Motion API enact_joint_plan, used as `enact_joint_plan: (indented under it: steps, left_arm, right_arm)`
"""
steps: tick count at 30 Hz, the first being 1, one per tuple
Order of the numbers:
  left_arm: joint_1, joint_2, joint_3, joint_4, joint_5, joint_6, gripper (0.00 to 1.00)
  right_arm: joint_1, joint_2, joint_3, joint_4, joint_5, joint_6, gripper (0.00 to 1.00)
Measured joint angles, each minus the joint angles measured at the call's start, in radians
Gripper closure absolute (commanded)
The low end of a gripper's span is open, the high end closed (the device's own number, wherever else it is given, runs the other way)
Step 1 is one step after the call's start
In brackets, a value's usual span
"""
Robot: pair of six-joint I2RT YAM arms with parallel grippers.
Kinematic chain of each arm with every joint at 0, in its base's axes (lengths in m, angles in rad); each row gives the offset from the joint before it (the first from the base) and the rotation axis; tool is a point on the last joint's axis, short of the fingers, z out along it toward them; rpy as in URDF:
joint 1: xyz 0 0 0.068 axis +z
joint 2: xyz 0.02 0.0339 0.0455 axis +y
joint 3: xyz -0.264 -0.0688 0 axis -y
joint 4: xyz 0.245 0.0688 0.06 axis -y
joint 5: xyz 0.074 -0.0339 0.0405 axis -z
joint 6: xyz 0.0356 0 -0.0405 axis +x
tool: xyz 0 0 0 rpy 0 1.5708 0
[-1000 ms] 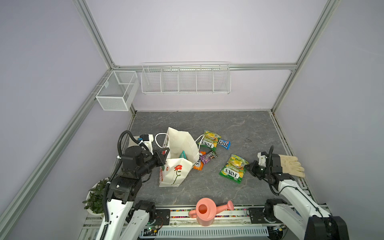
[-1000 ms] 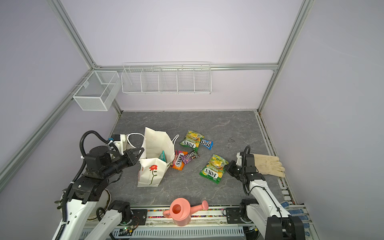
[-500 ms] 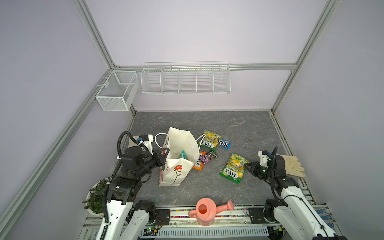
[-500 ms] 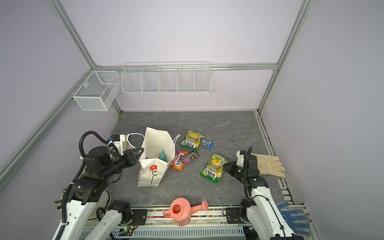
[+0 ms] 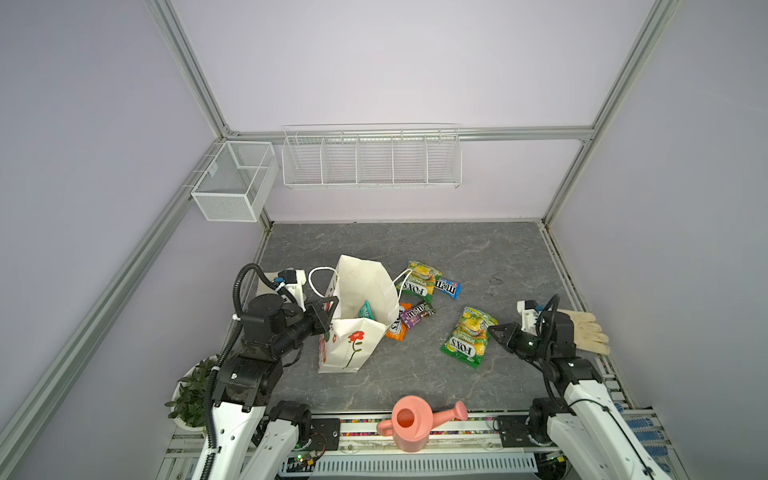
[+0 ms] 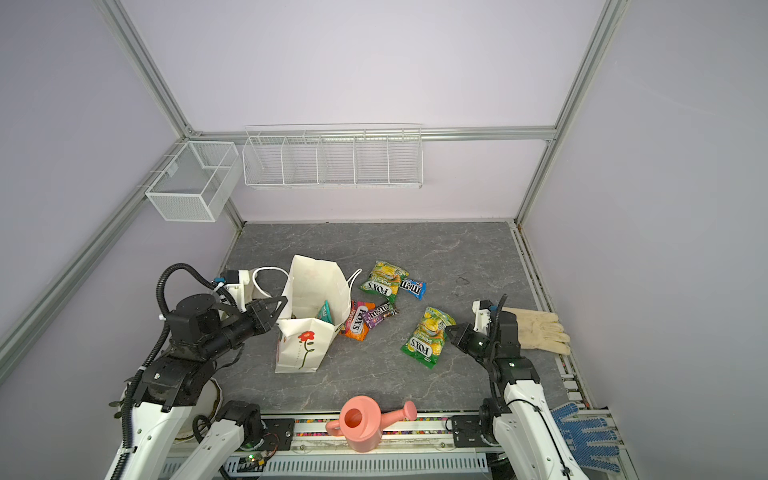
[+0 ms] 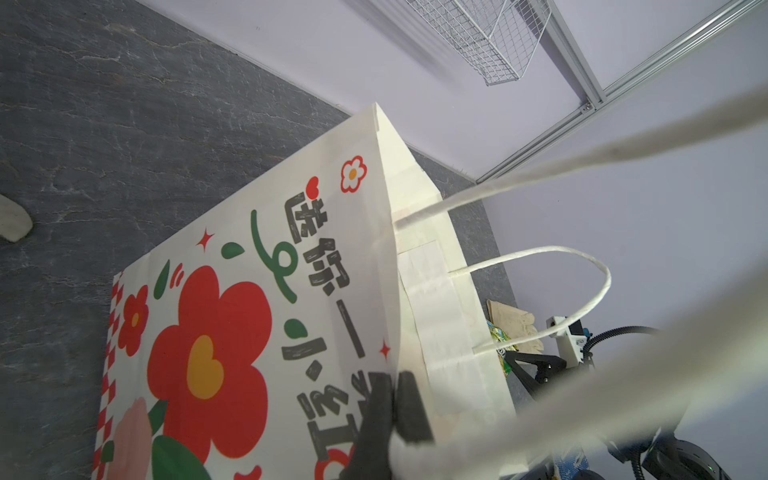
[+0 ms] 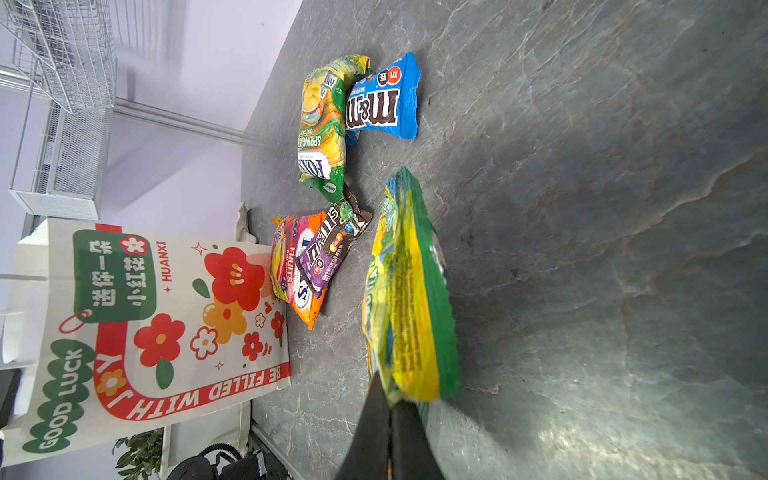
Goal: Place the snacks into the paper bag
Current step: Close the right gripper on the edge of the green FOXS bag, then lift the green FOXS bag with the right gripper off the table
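Grey marbled tabletop (image 5: pixel 478 257) carries paper bag (image 5: pixel 353 349), snack packets (image 5: pixel 467 338), glove (image 5: pixel 586 332).

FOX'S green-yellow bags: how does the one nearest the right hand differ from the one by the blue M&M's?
The near FOX'S bag is pinched at its edge by the shut right hand; the far FOX'S bag is untouched. The near one lies alone; the far one lies against the blue M&M's pack. Both are green-yellow, outside the paper bag.

Bright, even light, soft shadows; handle (image 7: pixel 590 156) of paper bag (image 7: pixel 353 249) blurred.
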Motion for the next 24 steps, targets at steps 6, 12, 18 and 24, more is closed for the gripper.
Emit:
enact_joint_plan:
  steps: [6,12,18,24]
  left_arm:
    - [0.0,-0.002,0.0,-0.002,0.0,0.0,1.0]
    - [0.0,-0.002,0.0,-0.002,0.0,0.0,1.0]
    - [0.0,-0.002,0.0,-0.002,0.0,0.0,1.0]
    - [0.0,-0.002,0.0,-0.002,0.0,0.0,1.0]
  right_arm:
    - [0.0,-0.018,0.002,0.0,-0.015,0.0,0.94]
    - [0.0,-0.051,0.006,0.0,-0.031,0.0,0.94]
    - [0.001,-0.075,0.018,0.001,-0.054,0.002,0.94]
    - [0.001,-0.086,0.024,0.016,-0.082,0.014,0.94]
